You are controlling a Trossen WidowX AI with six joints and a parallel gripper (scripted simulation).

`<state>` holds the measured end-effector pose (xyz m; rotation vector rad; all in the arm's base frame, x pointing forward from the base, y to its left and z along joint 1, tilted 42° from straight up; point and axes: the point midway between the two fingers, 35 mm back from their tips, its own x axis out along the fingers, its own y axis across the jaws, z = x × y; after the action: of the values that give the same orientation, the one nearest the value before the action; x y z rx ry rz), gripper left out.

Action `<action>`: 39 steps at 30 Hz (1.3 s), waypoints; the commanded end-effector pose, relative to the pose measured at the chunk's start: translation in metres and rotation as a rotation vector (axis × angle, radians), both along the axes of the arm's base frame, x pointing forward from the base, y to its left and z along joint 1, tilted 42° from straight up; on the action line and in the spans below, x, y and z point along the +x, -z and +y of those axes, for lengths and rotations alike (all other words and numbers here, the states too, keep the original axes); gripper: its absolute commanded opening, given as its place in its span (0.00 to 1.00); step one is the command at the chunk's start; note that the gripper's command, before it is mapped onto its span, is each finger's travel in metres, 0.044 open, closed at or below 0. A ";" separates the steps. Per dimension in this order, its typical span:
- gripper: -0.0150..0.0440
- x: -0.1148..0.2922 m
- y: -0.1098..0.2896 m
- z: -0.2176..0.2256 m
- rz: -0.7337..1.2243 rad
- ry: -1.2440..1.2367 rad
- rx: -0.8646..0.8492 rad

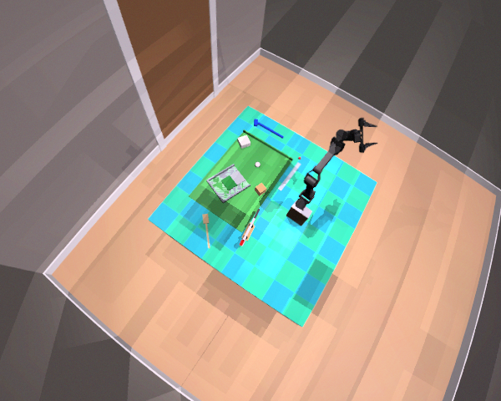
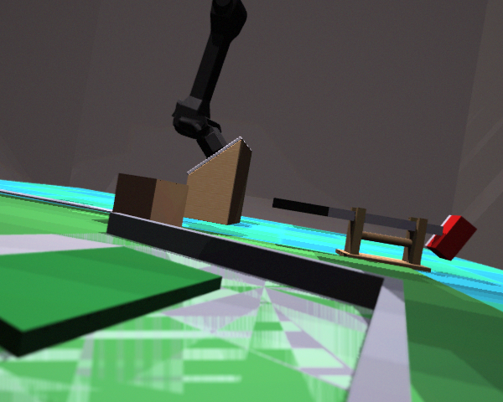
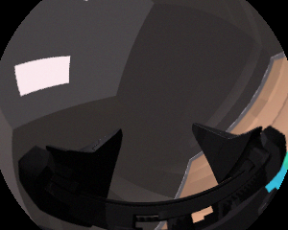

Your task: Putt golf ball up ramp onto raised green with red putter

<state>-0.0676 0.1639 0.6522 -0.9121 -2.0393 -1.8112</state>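
The red putter [image 1: 241, 242] [image 2: 453, 238] lies across a small wooden stand [image 2: 358, 231], its black grip end pointing away from the red head. The white golf ball [image 1: 257, 164] rests on the green felt [image 1: 270, 161]. The raised green [image 1: 230, 182] [image 2: 91, 280] is a dark green square inside a grey-edged ramp frame [image 2: 386, 346]. My gripper [image 1: 376, 134] [image 3: 158, 129] is open and empty, raised far to the right of the ball and putter in the top view. The exterior view shows part of the arm but not the gripper; the ball is not visible there.
A brown block [image 1: 260, 188] [image 2: 150, 198] sits near the ramp frame. A white block [image 1: 244, 140] and a dark rail [image 1: 268, 145] are at the felt's far side. A blue putter [image 1: 270, 129], a tan mallet [image 1: 206, 228] and a white bar [image 1: 290, 176] lie around the felt.
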 end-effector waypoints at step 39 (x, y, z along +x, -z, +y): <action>1.00 0.179 0.146 -0.496 0.613 -0.683 1.519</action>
<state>0.0623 -0.3125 0.5376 -0.1431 -0.3722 -1.7586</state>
